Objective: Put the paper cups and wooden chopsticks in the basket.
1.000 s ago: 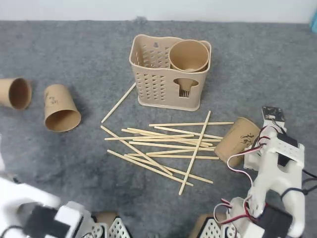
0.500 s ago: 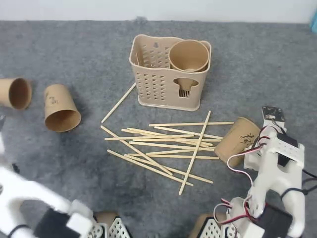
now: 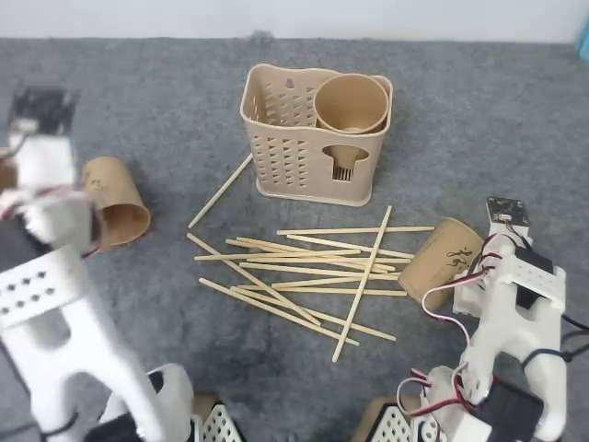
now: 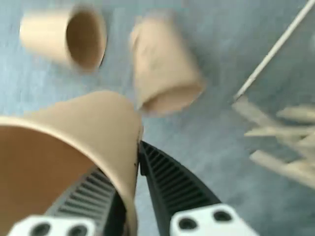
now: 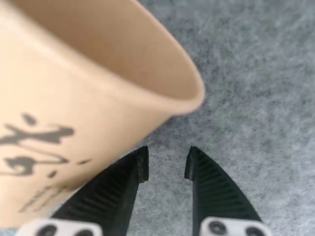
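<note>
The left gripper is clamped on the rim of a brown paper cup, 1 jaw inside the mouth and 1 against the outer wall, above the grey carpet. Beyond it, 2 more cups lie on their sides, well apart from the basket: an open-mouthed tipped cup and, near it, a second tipped cup. From the high view the second tipped cup lies just beside the white left arm at the carpet's left side.

The beige perforated plastic basket stands upright at the far middle, with 1 upright brown cup inside its right end. In front of it, a scatter of pale wooden chopsticks lies flat on the carpet. 1 lone chopstick lies apart, its far end close to the basket's left corner.

The right gripper has its jaws narrowly parted with bare carpet between them, holding nothing. A printed brown paper cup lies on its side just beside it, at the right end of the scatter
</note>
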Motion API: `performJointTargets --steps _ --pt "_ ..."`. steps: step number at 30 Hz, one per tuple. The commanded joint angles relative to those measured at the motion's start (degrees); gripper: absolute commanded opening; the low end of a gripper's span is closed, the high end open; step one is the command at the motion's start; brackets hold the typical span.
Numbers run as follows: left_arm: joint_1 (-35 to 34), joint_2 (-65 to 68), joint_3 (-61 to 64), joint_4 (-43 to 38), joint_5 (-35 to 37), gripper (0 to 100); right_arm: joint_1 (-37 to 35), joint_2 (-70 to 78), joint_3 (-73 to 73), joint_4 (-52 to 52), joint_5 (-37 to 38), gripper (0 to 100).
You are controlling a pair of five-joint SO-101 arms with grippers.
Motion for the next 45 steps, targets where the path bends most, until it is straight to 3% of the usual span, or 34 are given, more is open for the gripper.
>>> performJointTargets --steps 1,9,20,33,45 --pt "12.57 6.51 -18.07 4.57 9.23 1 -0.66 -1.01 -0.09 -1.01 0.53 14.0" --pt "30.07 31.65 -53.67 6.77 23.30 1 -0.75 -0.92 0.00 -1.98 0.26 14.0" --pt "46.77 55.38 -89.19 3.25 24.00 1 -2.77 -1.01 0.62 -2.24 0.18 14.0" --pt "51.16 72.26 -90.51 -4.04 23.74 1 -3.21 -1.19 0.88 -2.68 0.18 14.0" --pt "55.65 66.11 -90.33 5.27 22.95 1 -3.21 -1.27 0.88 -3.03 0.18 14.0"
